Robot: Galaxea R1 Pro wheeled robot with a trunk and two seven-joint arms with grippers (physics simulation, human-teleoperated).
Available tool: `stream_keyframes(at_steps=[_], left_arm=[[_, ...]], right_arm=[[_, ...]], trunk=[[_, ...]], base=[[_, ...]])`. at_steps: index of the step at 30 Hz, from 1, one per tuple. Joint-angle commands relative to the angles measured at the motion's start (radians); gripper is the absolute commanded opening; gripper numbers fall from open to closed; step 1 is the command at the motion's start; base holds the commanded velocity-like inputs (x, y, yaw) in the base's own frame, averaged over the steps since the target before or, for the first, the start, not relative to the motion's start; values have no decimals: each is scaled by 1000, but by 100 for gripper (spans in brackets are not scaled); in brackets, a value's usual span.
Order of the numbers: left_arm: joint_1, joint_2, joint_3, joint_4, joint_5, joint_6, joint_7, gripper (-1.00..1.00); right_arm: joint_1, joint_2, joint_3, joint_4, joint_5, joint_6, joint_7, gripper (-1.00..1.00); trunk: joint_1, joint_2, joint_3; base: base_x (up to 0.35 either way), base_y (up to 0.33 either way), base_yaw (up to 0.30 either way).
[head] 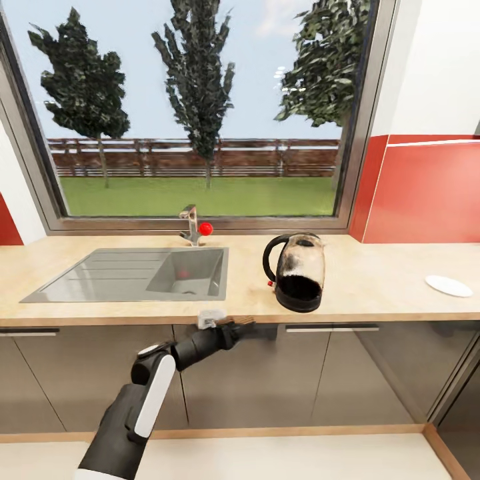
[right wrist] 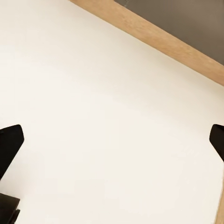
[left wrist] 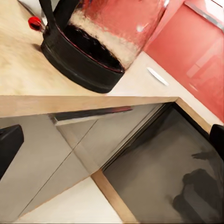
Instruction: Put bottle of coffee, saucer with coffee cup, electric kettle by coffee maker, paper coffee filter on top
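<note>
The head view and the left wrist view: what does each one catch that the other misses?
The head view alone takes in the window, the sink with its tap, and the left arm reaching toward the counter edge. The left wrist view alone shows its open fingertips at the picture's sides. Both share the electric kettle, the saucer, the kitchen countertop, the grey cabinet fronts and the red backsplash.

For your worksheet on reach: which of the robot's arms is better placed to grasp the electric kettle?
Probably the left: its gripper is at the countertop edge near the electric kettle. The right gripper faces bare floor.
</note>
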State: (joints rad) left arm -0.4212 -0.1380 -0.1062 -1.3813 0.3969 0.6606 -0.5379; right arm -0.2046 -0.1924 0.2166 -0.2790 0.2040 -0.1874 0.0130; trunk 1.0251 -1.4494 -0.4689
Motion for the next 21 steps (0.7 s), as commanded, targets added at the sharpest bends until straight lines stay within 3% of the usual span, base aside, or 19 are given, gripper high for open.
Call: stream_keyframes(at_steps=[1,7,14,21], left_arm=[[5,-2,-5,5,7,4,0,100],[39,-12,-20,28,27,5,3,100],[67,-11,20,-12,66,8,8,100],[64,-7,59,-51,106,9,13,100]], right_arm=[[-2,6,-3,6,10,-6,1,100],[-4,40,-2,40,14,-33,0,100],[-4,79,-2,47,14,-33,-1,100],[-4,82,-2,49,14,-33,0,100]], trunk=[[0,-1,-1],[0,-1,-1],[0,-1,-1],[0,-1,-1]], base=[[0,0,0],[0,0,0],[0,0,0],[0,0,0]])
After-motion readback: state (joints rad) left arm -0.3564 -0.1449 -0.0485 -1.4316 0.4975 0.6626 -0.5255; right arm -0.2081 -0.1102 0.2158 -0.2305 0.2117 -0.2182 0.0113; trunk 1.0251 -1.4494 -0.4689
